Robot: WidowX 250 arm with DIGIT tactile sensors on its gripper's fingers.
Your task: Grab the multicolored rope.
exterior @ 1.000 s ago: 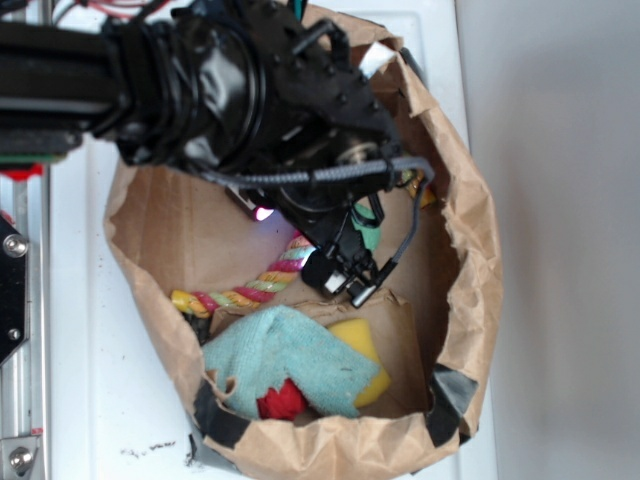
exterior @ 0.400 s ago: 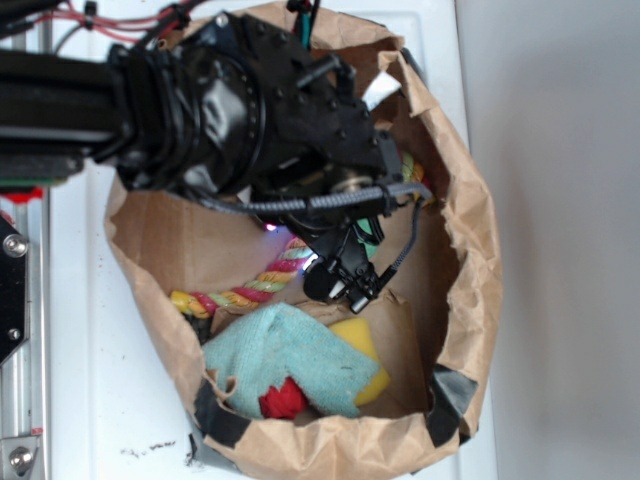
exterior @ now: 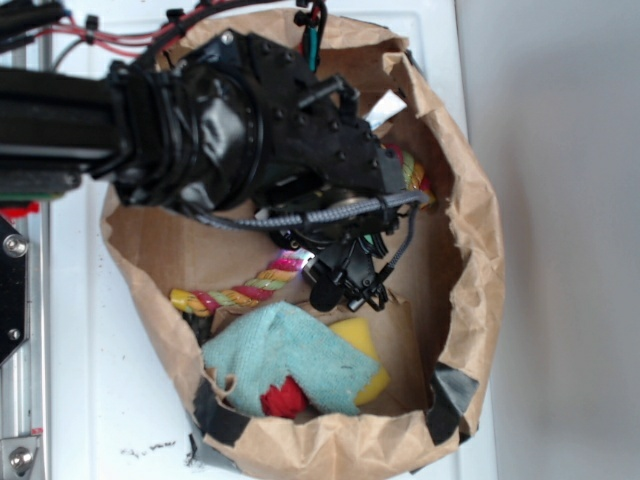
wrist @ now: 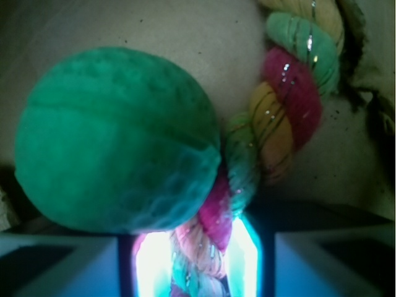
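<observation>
Because it is soft twisted cotton, the multicolored rope (wrist: 291, 99) looks light, limp and compressible; I judge it will sag from any hold, so a pinch across its thick middle should grip better than one at a yellow tip. In the wrist view it runs from 1 o'clock down to 6 o'clock, passing between the two lit pads at the bottom edge, with the green ball (wrist: 117, 139) pressed against it at 9 o'clock. The hand (exterior: 345, 285) is spread, one pad on each side of the rope, not visibly squeezing it. In the exterior view the rope lies in the paper bag (exterior: 470, 260), above the light blue cloth (exterior: 290, 360) at 6 o'clock. Compared with a second ago, the hand sits lower in the bag and the arm covers less of the rope's upper-right end.
</observation>
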